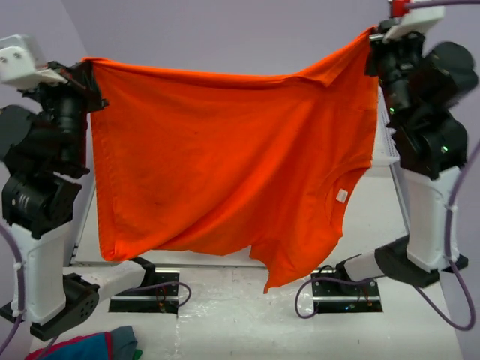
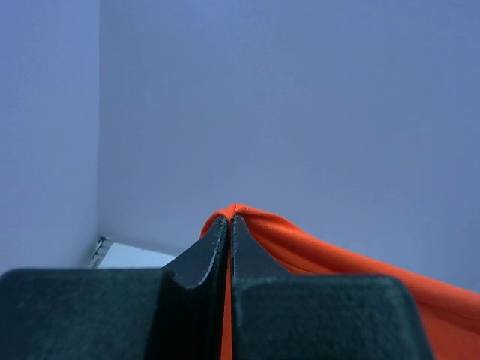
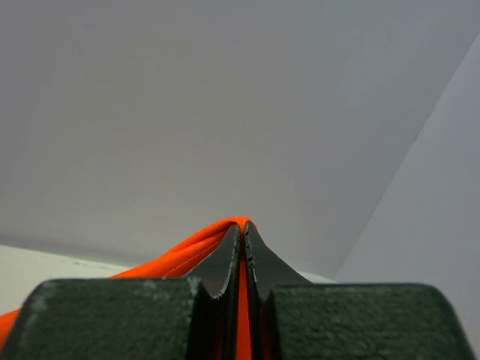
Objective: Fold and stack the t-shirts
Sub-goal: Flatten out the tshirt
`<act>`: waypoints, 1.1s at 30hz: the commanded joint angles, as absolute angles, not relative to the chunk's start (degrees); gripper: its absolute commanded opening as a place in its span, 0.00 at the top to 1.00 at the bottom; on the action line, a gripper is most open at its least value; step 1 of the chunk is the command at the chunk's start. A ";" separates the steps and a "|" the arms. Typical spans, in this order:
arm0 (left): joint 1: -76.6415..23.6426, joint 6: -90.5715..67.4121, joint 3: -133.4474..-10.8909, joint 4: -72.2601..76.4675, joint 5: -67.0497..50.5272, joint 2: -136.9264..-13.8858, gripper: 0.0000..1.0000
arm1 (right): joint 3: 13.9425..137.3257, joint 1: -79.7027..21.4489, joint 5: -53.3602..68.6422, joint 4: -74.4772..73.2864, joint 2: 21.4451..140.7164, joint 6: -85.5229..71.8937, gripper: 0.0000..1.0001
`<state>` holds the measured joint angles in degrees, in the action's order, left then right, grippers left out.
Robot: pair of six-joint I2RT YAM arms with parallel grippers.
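T-shirt [image 1: 225, 165] hangs spread in mid-air between the arms, above the table [image 1: 247, 315]. Left gripper [image 2: 230, 225] and right gripper [image 3: 242, 231] are each clenched on a top corner, thin pinch. Risks: over-stretching pulls a corner free; uneven bottom edge folds under on lowering.

A white table [image 1: 225, 321] filled the lower part of the top view. In the bottom left corner of that view lay a crumpled bundle of cloth [image 1: 105, 346] in pink-red, blue and grey, cut off by the frame edge. A plain lilac wall [image 1: 225, 30] ran across the upper part. In the left wrist view, two faces of the wall met in a corner on the left, above a sliver of white table.
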<state>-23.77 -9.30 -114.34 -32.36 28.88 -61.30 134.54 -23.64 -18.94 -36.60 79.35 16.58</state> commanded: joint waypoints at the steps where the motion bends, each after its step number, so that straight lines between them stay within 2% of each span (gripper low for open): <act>1: -23.64 -5.45 -113.90 -31.64 32.95 -66.16 1.00 | 136.83 -20.48 -20.22 -34.10 84.01 17.67 1.00; 6: -23.12 -6.41 -114.70 -31.64 31.82 -70.22 1.00 | 137.91 -18.90 -20.30 -35.07 86.93 17.75 1.00; 13: -23.03 -8.08 -113.29 -32.78 28.83 -67.42 1.00 | 131.22 -19.25 -18.99 -35.06 77.79 16.88 1.00; 20: -23.03 -10.37 -116.97 -37.60 23.56 -62.58 1.00 | 132.27 -27.75 -20.92 -37.70 69.09 17.84 1.00; 25: -23.03 -11.51 -119.09 -37.71 20.23 -61.35 1.00 | 134.56 -29.53 -18.47 -39.90 66.54 16.09 1.00; 33: -23.03 -13.09 -119.81 -34.72 14.42 -69.95 1.00 | 134.56 -29.53 -19.86 -38.50 69.95 18.63 1.00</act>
